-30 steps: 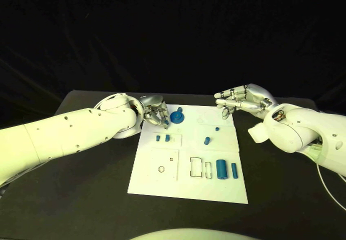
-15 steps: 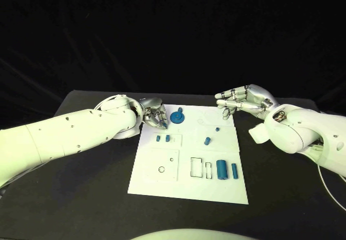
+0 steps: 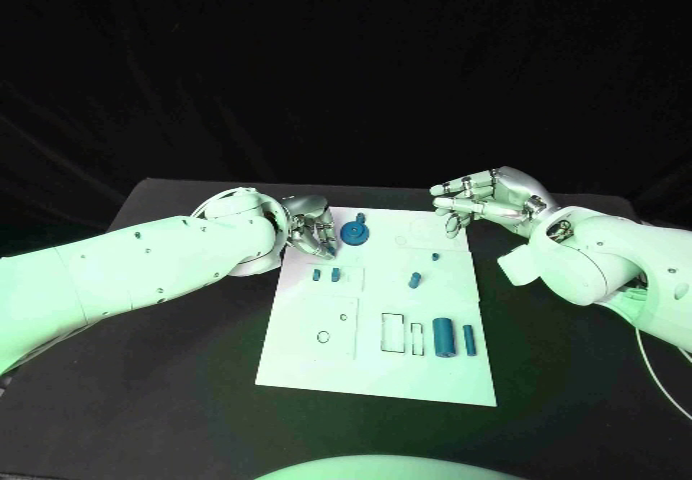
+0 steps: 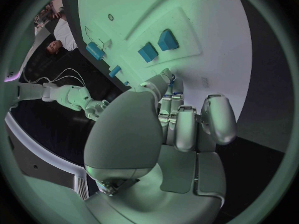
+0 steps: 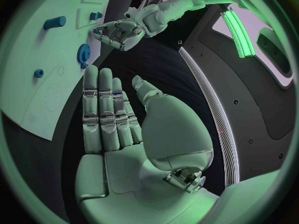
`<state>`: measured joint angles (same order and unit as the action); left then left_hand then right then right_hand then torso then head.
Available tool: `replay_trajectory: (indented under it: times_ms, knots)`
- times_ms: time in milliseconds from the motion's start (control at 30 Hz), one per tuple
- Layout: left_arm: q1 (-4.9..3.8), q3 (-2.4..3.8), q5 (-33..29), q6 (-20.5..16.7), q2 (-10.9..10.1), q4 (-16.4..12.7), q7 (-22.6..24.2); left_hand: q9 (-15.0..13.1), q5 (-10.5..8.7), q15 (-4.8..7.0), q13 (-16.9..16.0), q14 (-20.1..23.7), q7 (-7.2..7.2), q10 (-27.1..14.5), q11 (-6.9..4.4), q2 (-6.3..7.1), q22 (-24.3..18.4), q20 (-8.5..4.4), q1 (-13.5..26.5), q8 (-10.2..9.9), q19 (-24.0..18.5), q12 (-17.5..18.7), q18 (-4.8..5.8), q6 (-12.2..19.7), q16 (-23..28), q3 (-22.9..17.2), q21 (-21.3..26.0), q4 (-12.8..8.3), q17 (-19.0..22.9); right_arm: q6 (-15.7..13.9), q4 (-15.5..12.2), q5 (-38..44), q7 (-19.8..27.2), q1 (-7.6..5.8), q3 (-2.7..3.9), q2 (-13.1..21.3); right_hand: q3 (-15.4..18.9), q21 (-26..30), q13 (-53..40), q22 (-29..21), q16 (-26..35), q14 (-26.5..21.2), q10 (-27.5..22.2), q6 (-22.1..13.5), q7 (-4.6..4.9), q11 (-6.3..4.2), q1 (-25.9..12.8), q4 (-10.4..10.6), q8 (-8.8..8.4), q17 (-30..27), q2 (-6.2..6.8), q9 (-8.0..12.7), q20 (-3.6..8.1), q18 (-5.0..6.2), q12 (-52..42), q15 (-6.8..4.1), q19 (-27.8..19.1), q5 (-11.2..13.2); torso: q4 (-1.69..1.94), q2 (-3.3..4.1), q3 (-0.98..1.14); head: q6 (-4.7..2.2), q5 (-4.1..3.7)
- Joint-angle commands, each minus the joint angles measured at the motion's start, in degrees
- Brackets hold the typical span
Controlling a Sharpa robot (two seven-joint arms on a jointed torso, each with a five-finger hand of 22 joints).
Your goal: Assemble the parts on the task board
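We recorded a flat white task board (image 3: 378, 385) mid-table, bearing a toothed blue gear (image 3: 355, 236) at its far edge. Metallic left hand (image 3: 307, 225) curled beside it, grasp undeterminable; right hand (image 3: 488, 203) spread, empty.

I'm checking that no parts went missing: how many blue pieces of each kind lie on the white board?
Gears: 2
Small blocks: 2
Short pegs: 2
Long cylinders: 2
Total: 8 blue pieces in the head view.
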<state>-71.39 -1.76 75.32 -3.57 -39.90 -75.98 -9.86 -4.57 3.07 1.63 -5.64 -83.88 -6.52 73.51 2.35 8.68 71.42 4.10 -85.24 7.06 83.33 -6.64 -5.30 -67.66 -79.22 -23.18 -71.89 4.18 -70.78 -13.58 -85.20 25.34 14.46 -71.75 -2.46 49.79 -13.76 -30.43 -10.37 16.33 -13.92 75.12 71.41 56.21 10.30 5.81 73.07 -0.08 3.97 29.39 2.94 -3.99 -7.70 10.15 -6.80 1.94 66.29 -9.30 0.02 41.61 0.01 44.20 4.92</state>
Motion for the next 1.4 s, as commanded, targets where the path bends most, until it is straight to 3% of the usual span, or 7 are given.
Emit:
replay_trajectory:
  times_ms: [33,833,1100,1400]
  knots:
    - [0.12,-0.06,0.57,1.38,0.18,-0.08,-0.1,-0.06,-0.22,0.2,0.0,-2.15,0.02,0.28,0.26,0.01,0.01,-0.07,0.48,-0.16,-0.39,0.37,0.71,-0.28,0.23,-0.49,0.28,-0.01,0.05,1.0,-0.05,0.1,0.54,0.05,0.0,-0.03,0.37,0.37,0.09,-0.09,-0.18,-0.47,-0.33,-0.3,0.13,-0.03,-0.09,0.06,0.1,-0.06,-0.56,0.02,0.12,0.24,-0.38,-0.02,-0.33,-0.25,-0.04,0.01,0.05,0.08,0.0]
    - [0.23,-0.18,0.8,2.77,0.68,0.43,-0.96,-0.12,-0.23,0.29,-0.13,-2.05,0.15,0.65,0.15,0.16,-0.16,-0.11,0.93,-0.19,-0.57,0.48,0.63,-0.58,0.33,-0.79,0.53,-0.2,0.28,1.1,-0.13,0.15,0.58,0.05,0.0,0.08,0.4,0.41,0.14,-0.1,-0.23,-0.54,-0.43,-0.32,0.13,-0.03,0.02,0.07,0.1,-0.2,-0.64,0.02,0.11,0.24,-0.44,-0.01,-0.36,-0.27,0.11,-0.04,-0.02,0.39,-0.08]
    - [0.23,-0.18,0.8,2.82,0.62,0.4,-1.2,0.89,-0.24,-0.77,0.63,-1.6,-1.14,-2.6,1.58,1.66,-0.87,0.55,2.56,-3.19,-1.18,2.76,0.53,4.07,0.85,-1.44,1.5,-0.2,1.31,1.07,-0.03,0.18,0.55,0.05,0.0,0.09,0.41,0.42,0.15,-0.11,-0.23,-0.55,-0.45,-0.32,0.14,-0.02,0.02,0.07,0.1,-0.21,-0.63,0.02,0.1,0.24,-0.44,0.0,-0.37,-0.27,0.07,-0.04,-0.01,0.43,-0.04]
    - [0.23,-0.18,0.81,2.46,0.58,0.37,-1.05,0.93,-0.23,-1.24,0.97,-1.39,-1.59,-3.73,2.08,2.63,-1.4,1.05,3.55,-3.56,-1.56,2.92,0.35,6.01,1.03,-1.55,2.21,-0.17,1.81,1.08,0.07,0.19,0.54,0.05,0.0,0.03,0.41,0.42,0.15,-0.11,-0.23,-0.55,-0.45,-0.32,0.14,-0.02,0.02,0.07,0.1,-0.21,-0.63,0.02,0.1,0.24,-0.44,0.0,-0.37,-0.27,0.04,-0.04,0.02,0.53,0.03]
